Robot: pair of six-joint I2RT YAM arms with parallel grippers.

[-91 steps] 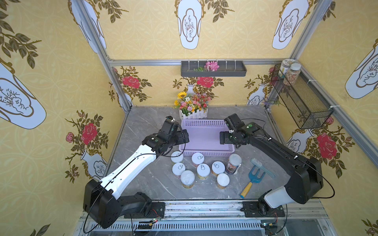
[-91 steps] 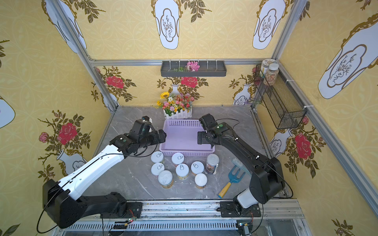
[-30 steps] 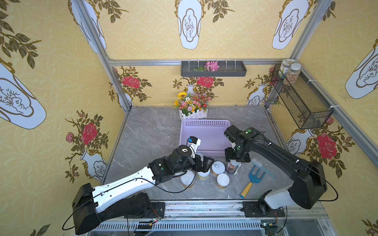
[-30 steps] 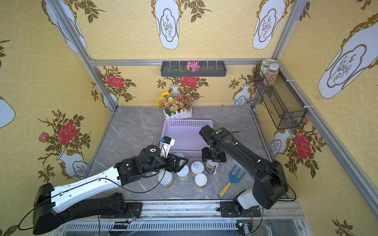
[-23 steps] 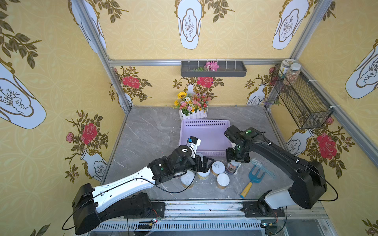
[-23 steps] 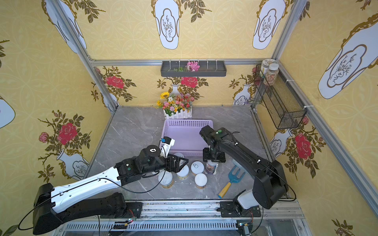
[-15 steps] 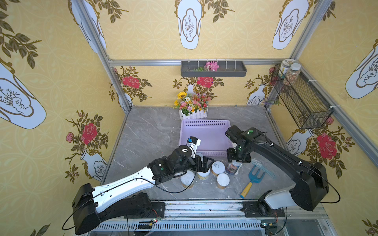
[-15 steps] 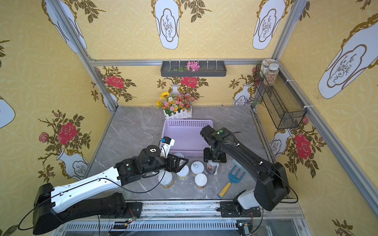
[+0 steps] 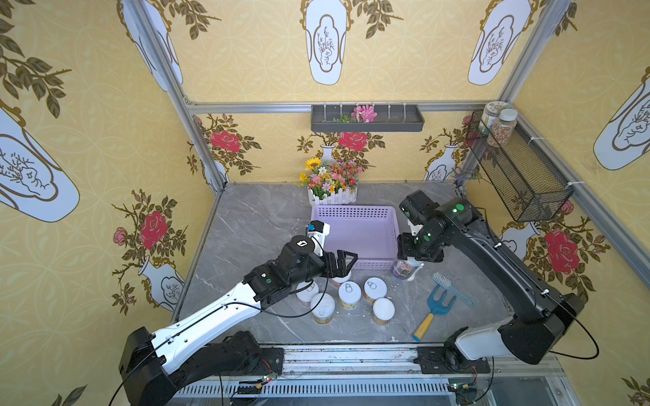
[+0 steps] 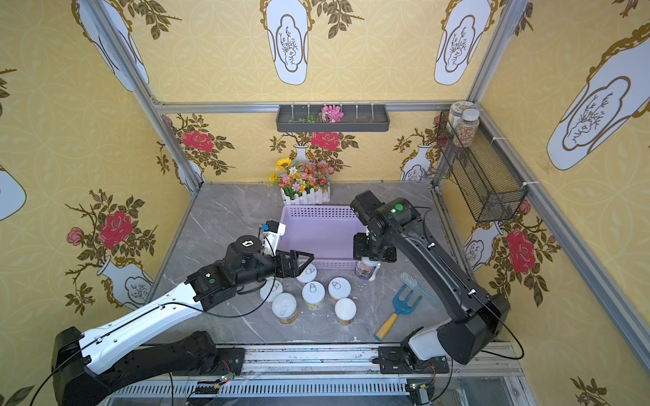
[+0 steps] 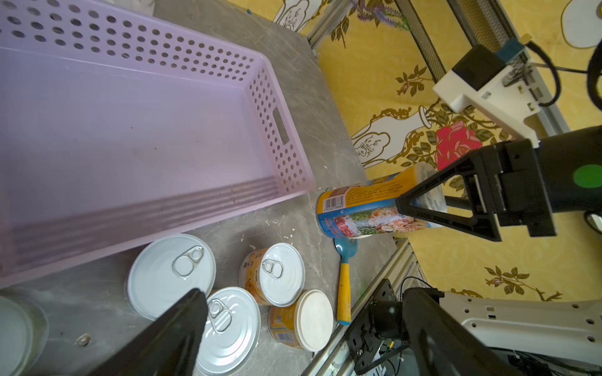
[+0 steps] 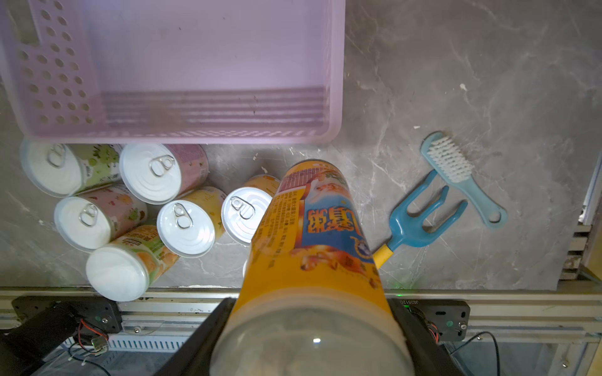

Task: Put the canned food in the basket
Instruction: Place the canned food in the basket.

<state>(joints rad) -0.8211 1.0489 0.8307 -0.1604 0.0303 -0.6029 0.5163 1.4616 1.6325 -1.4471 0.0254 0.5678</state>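
Right hand [image 12: 311,302] newly tight on near-upright tall can [image 12: 312,228], lid [image 12: 309,345] up; left hand [image 9: 348,265] agape.

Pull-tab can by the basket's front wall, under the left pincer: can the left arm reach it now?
Probably yes. The left pincer hangs open above the pull-tab can, nothing between them, though neighbouring cans crowd it. The right pincer, shut on the tall can, is off to the side.

Tall can [image 9: 404,270]: lid end hidden between right fingers [image 9: 402,247] in both top views. Small can [image 9: 339,280] half covered beneath left fingers [image 9: 337,263]. Right wrist view: white-lidded can [image 12: 245,271] behind tall can, only sliver showing; right fingers cut off by frame edge; near lid blurred.
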